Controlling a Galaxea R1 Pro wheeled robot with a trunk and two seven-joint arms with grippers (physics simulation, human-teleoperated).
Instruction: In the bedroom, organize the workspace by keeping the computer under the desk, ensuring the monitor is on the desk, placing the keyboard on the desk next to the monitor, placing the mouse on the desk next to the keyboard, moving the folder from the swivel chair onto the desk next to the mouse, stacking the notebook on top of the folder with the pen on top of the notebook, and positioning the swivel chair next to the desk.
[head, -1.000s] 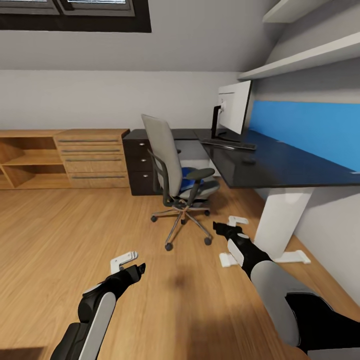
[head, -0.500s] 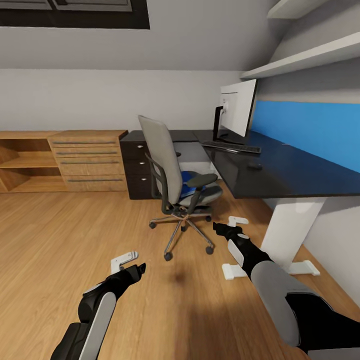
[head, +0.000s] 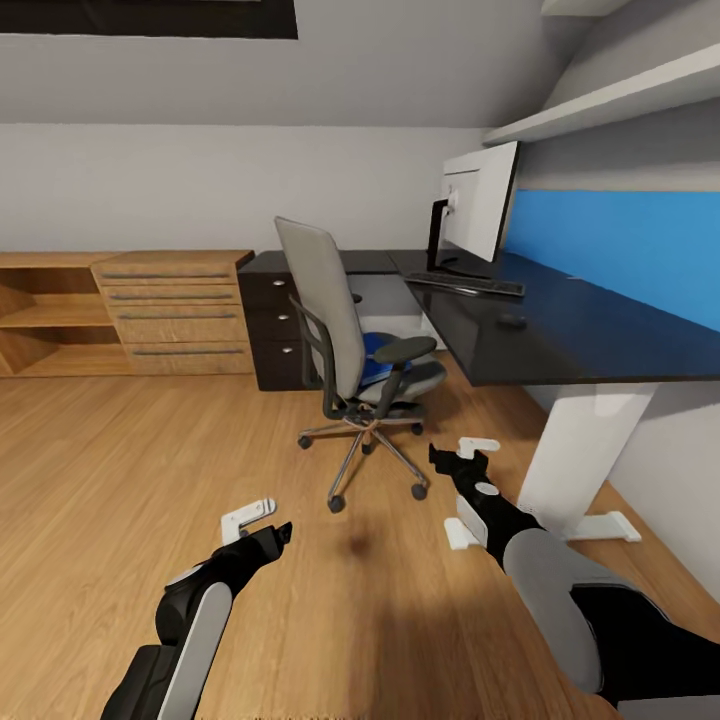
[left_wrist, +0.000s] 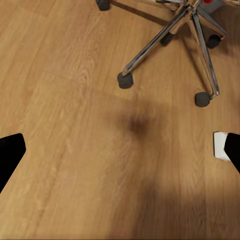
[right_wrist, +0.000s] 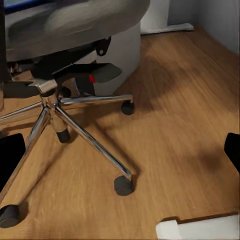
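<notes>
1. Bedroom floor (head: 120, 450) of light wood is seen in the head view, with grey-white walls behind and a low light-wood shelving unit (head: 120, 310) along the far wall.
2. The swivel chair (head: 345, 340) is stood on the floor just in front of the desk (head: 560, 330), its tall grey back turned toward the camera's left and its chrome base resting on casters.
3. The folder (head: 375, 358), bright blue, is seen lying on the chair seat, partly hidden by the backrest and the black armrest.
4. The monitor (head: 478, 212) is stood upright on the glossy black desk top, near the blue wall panel (head: 620, 250).
5. The keyboard (head: 465, 284) is laid flat on the desk just in front of the monitor's stand.
6. A small dark object (head: 513, 321), likely the mouse, is seen on the desk top, apart from the keyboard toward the camera.
7. The left gripper (head: 262, 525) is held over bare floor with its fingers spread apart and nothing between them; the chair's casters are seen beyond it in the left wrist view.
8. The right gripper (head: 462, 462) is held low near the chair base (right_wrist: 65, 120), fingers likewise spread and empty.
9. The white desk leg (head: 575, 450) and its foot are seen to the right of the right arm.
</notes>
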